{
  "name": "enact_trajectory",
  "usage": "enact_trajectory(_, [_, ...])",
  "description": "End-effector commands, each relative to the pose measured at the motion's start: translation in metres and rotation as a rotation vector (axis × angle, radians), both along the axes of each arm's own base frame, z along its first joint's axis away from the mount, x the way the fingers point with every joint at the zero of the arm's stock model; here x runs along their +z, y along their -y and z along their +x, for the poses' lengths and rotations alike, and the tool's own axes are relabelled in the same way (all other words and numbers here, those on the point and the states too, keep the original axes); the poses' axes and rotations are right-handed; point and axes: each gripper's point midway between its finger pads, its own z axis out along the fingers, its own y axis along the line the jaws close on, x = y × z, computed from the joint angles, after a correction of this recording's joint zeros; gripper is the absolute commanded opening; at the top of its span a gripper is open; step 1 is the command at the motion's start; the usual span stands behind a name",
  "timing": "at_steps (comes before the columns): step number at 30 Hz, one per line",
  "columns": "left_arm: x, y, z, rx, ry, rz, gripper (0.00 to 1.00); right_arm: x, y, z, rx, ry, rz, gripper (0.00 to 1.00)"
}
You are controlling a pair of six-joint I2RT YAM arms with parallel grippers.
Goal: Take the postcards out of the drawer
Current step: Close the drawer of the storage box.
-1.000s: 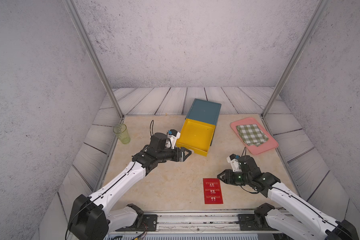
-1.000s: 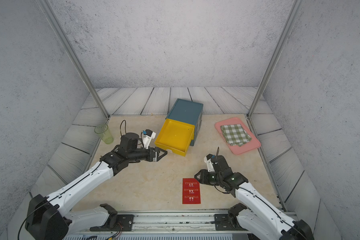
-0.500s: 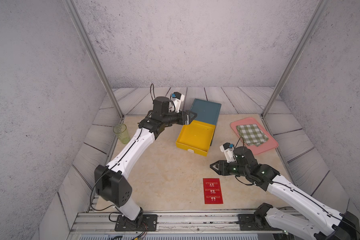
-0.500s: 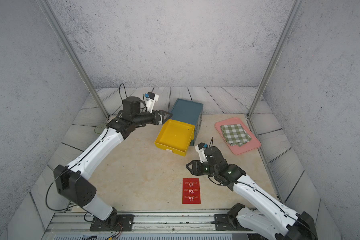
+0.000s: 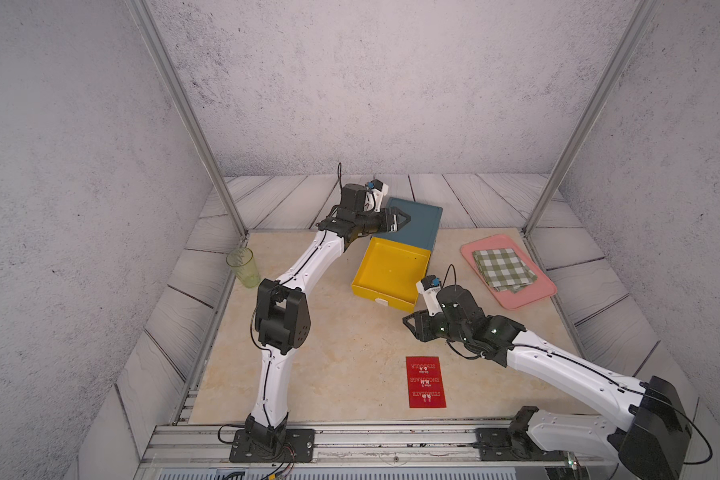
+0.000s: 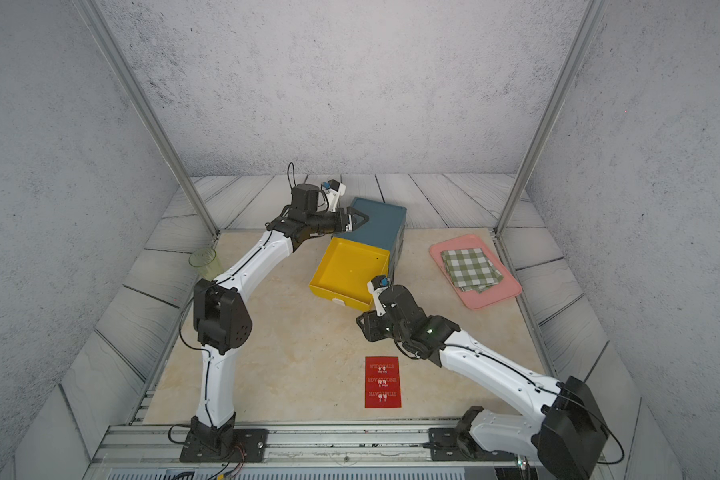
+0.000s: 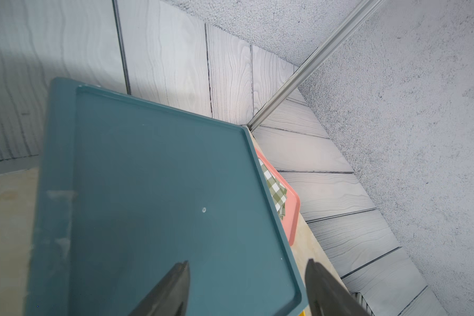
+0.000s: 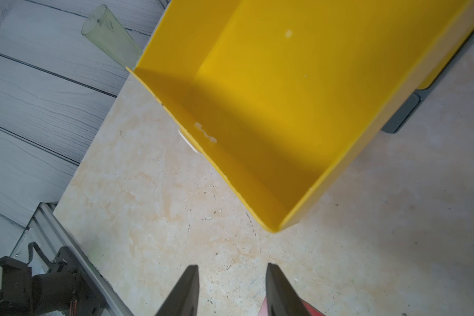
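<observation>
Red postcards point(image 5: 427, 382) lie flat on the marble table point(image 5: 341, 374) at six o'clock, near its front edge, well apart from the yellow drawer point(image 5: 385, 296). That drawer stands pulled out of the teal cabinet point(image 5: 418, 224) and looks bare in both top views, so the job reads as good as done; how many cards are stacked there, I cannot tell. Left gripper point(image 5: 404, 218) hangs over the cabinet top, jaws wide, holding nothing; right gripper point(image 5: 410, 328) hovers at eleven o'clock from the cards, by the drawer's front corner, jaws parted, empty. Right wrist view shows the drawer floor bare right into its front corners, closer than any top view; left wrist view gives the cabinet top and a sliver of pink tray point(image 7: 293, 213) with checked cloth.
</observation>
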Motion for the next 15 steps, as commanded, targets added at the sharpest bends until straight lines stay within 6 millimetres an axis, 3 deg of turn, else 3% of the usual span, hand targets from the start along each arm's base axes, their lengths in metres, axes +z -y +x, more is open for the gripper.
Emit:
enact_trajectory(1, [0.011,0.005,0.005,-0.015,0.002,-0.058,0.72,0.010,-0.012,0.013,0.004,0.073,-0.020,0.42])
enact_trajectory(9, [-0.008,0.006,0.006,-0.017,-0.036,-0.037,0.72,0.005,-0.024,0.029,-0.013,0.113,-0.062,0.42])
enact_trajectory(15, [-0.020,0.006,0.005,-0.020,-0.058,-0.015,0.72,0.006,-0.019,0.045,-0.058,0.174,-0.125,0.42])
